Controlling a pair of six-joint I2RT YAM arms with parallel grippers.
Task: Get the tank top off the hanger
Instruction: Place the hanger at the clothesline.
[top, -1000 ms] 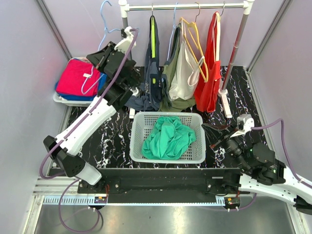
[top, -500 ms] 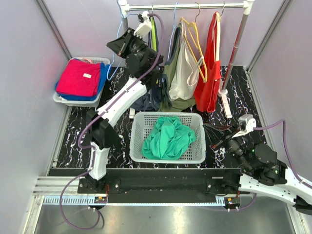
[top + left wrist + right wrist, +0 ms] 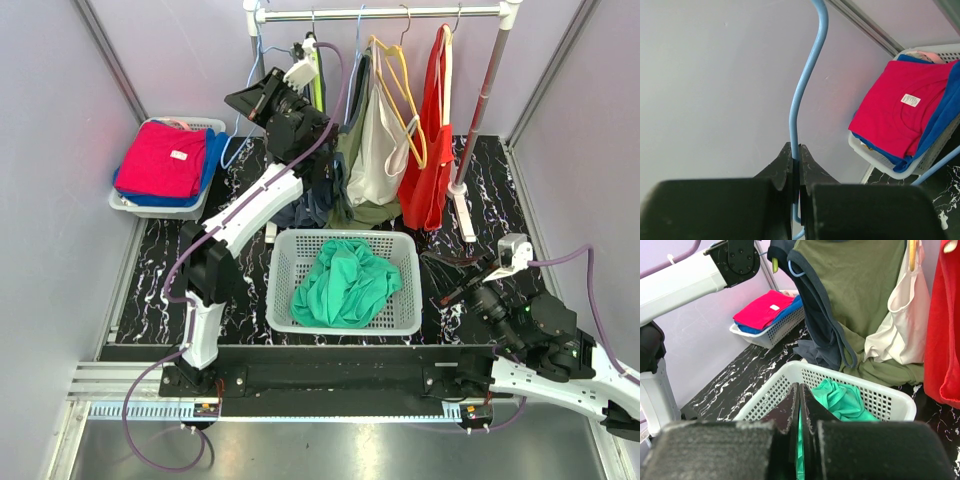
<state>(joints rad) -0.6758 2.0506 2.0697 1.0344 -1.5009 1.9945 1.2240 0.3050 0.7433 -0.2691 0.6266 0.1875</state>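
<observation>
My left gripper is raised beside the rail's left post and shut on the thin wire of a bare blue hanger. A crumpled green tank top lies in the white basket. On the rail hang a navy tank top, an olive one, a white one on a yellow hanger and a red one. My right gripper is shut and empty, raised at the basket's right, pointing at it.
A white bin with folded red and blue clothes stands at the back left. The rack's right post slants down to its foot at the back right. Grey walls close in both sides.
The left arm has swung right from over the clothes bin to the rail's left end, carrying the blue hanger. The right arm has shifted slightly.
</observation>
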